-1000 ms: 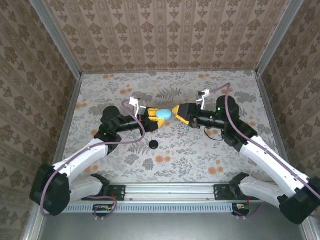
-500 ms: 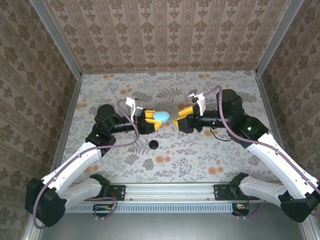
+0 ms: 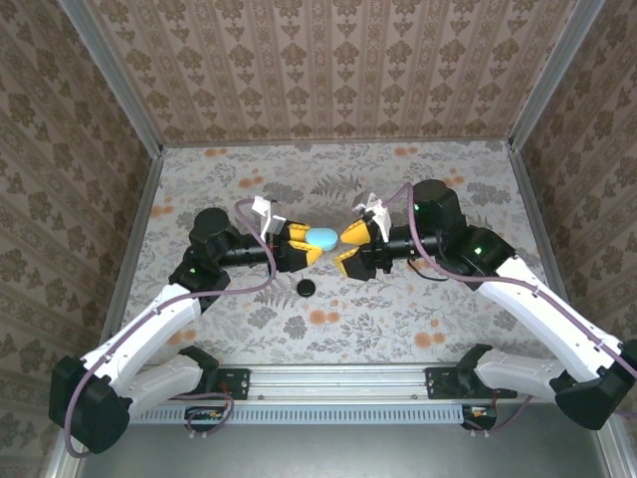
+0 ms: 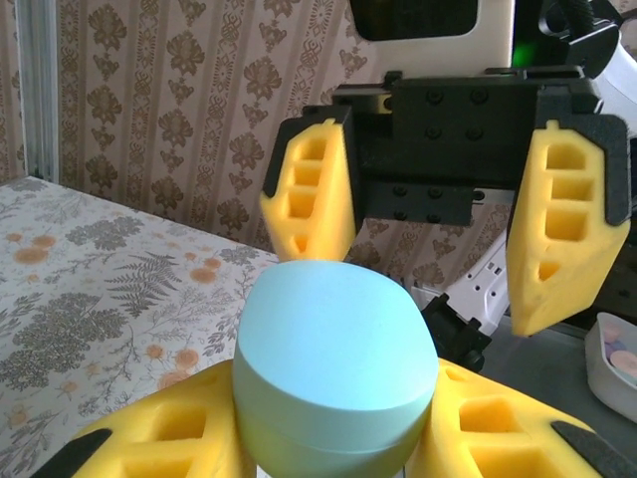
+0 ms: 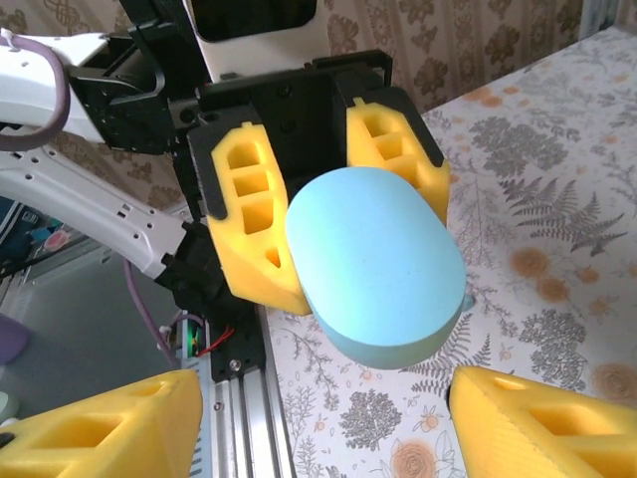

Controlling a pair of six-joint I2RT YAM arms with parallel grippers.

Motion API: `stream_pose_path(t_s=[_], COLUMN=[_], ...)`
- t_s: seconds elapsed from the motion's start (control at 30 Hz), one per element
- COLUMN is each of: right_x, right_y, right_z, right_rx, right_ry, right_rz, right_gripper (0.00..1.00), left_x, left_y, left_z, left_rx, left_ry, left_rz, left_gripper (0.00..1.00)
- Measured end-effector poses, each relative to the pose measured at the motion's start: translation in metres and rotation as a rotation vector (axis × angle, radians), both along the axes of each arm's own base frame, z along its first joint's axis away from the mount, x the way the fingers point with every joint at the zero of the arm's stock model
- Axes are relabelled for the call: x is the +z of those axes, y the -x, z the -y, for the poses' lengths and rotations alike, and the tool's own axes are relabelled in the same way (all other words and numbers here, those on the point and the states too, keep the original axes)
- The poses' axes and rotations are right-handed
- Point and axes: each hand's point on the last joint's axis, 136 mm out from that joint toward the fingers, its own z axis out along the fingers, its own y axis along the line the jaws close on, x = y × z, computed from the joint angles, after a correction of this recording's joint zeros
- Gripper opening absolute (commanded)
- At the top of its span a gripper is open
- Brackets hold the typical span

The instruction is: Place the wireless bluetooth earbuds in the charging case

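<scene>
The charging case (image 3: 321, 237), closed and turquoise, sits clamped in my left claw (image 3: 308, 246) above the table. My right claw (image 3: 350, 247) has swung back toward it, its jaws spreading wider, so I judge I'm about to pry the lid.

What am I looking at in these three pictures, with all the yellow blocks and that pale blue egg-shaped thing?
You are seeing two robot arms bolted to the near edge of a table with a floral cloth. One picture looks down from above; the other two come from small cameras on each arm's wrist, so each looks along its own yellow foam fingers.

The left pincer is shut on the pale blue thing, a closed charging case for earbuds, held up off the table. From the right wrist you see the case squeezed between the left arm's fingers.

The right pincer faces it with jaws apart and grips nothing; from the left wrist its two fingers hang just behind the case.

A small black disc lies on the cloth below the case.
</scene>
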Motion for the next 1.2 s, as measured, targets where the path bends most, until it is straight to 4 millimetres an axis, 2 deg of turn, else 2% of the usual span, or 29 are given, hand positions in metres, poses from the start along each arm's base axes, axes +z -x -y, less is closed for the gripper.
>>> stream_pose_path(t_s=[0.23,0.47,0.63,0.8,0.97,1.2], right_x=[0.01,0.002,0.001,0.003,0.001,0.004], right_y=[-0.005,-0.01,-0.011,-0.013,-0.016,-0.018], right_z=[-0.007,-0.014,-0.016,-0.013,-0.011,-0.01], right_rx=[0.011,0.029,0.033,0.021,0.018,0.018], right_ry=[-0.042,-0.038,-0.041,-0.052,-0.068,-0.102], right_rz=[0.032,0.006,-0.005,-0.032,-0.099,-0.173], right_gripper=[0.58,0.58,0.4,0.31,0.3,0.37], left_x=[0.003,0.004,0.004,0.005,0.004,0.005], left_y=[0.004,0.006,0.008,0.006,0.003,0.003], left_z=[0.0,0.0,0.001,0.003,0.005,0.006], left_rx=[-0.026,-0.038,-0.048,-0.052,-0.053,-0.053], left_ry=[0.0,0.0,0.0,-0.003,-0.011,-0.011], left_rz=[-0.015,-0.021,-0.022,-0.034,-0.06,-0.065], left_gripper=[0.13,0.12,0.12,0.12,0.12,0.11])
